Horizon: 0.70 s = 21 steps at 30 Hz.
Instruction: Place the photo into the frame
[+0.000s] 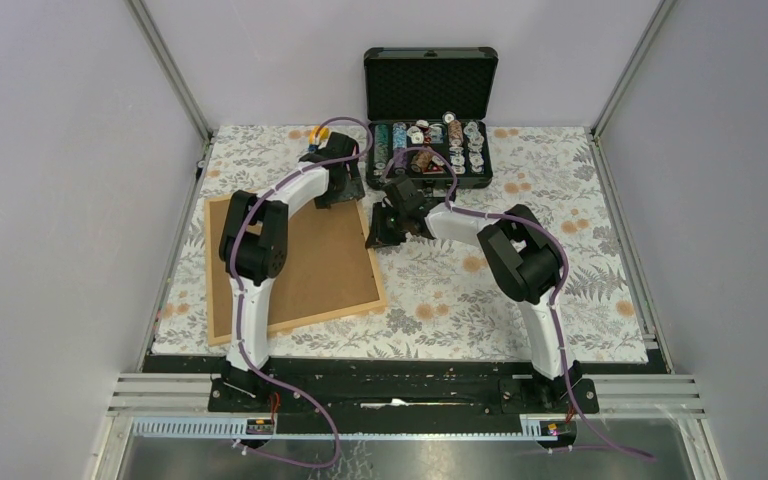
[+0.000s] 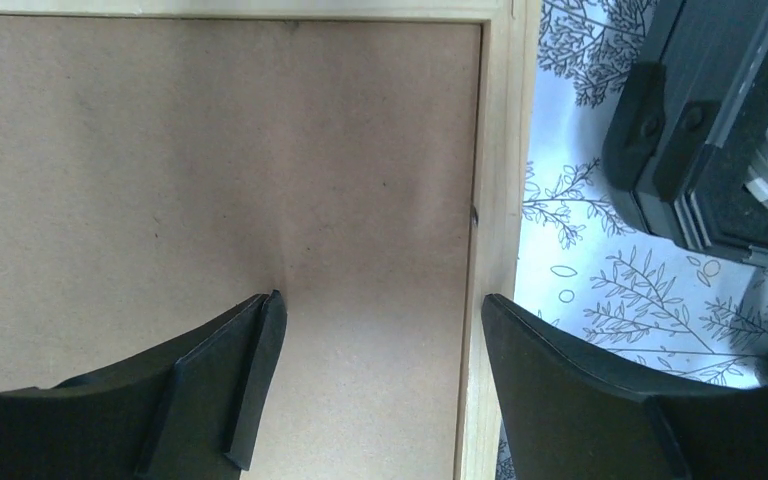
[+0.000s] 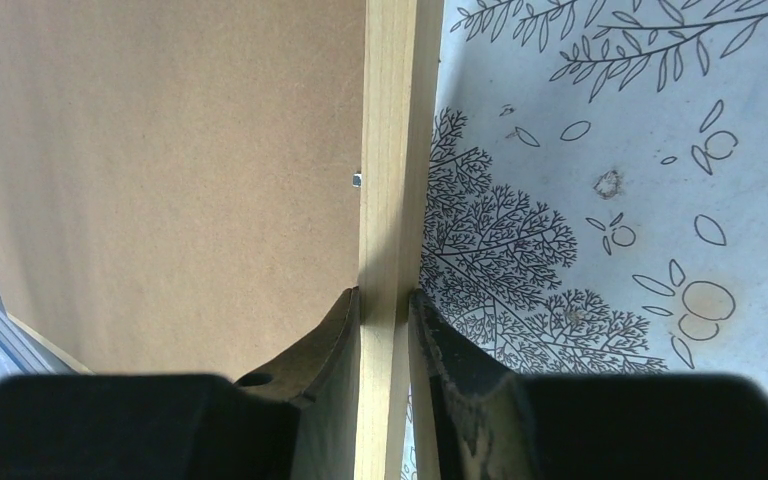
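Light natural-wood rectangular picture frame (image 1: 298, 319) lies flat on the left half of the table (image 1: 580, 210), back side up w/ a plain brown hardboard backing sheet (image 1: 325, 270) filling it. It's turned a little askew. Its left rail runs near the table's left edge and its near-left corner sits close to the near edge. Only a narrow strip of floral cloth shows on those two sides.

Left gripper (image 2: 375, 310) hangs over the frame's far-right corner w/ its fingers spread wide. One finger (image 2: 245, 380) is down at the backing sheet and the other (image 2: 570, 390) sits beyond the rail over the cloth, so the right rail runs btw them ungripped.

Just beside it, nearer along the same rail, the right gripper (image 3: 387, 295) is clamped on the wood: one finger on the inner side by the sheet, one on the outer side by the cloth. A small metal tab (image 3: 357, 180) sticks out at the rail's inner edge, just ahead of the fingers.

Open black hard case (image 1: 430, 85) w/ rows of poker chips (image 1: 430, 150) stands at the far middle, near the frame's far-right corner, w/ a thin gap of cloth btw them.

Right of the right arm the cloth lies bare out to the right-hand edge.
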Available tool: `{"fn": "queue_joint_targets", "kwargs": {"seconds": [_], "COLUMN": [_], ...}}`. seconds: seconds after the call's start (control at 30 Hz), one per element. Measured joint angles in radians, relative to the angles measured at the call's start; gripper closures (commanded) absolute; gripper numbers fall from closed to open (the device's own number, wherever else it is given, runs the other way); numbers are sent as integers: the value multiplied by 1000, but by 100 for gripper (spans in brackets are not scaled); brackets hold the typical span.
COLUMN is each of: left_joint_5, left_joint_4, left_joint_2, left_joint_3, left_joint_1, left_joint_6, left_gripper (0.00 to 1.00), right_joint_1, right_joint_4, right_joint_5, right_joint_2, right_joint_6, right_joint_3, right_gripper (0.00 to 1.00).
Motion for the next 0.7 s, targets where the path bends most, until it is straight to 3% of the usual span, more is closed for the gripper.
{"fn": "queue_joint_targets", "kwargs": {"seconds": [0.7], "left_joint_5": [-42], "left_joint_4": [-37], "left_joint_2": [76], "left_joint_3": [116], "left_joint_1": [16], "left_joint_6": [-33], "left_gripper": [27], "right_joint_1": [-3], "right_joint_4": [38], "right_joint_5": [-11], "right_joint_2": [-8], "right_joint_6": [0], "right_joint_3": [-27], "right_gripper": [98]}}
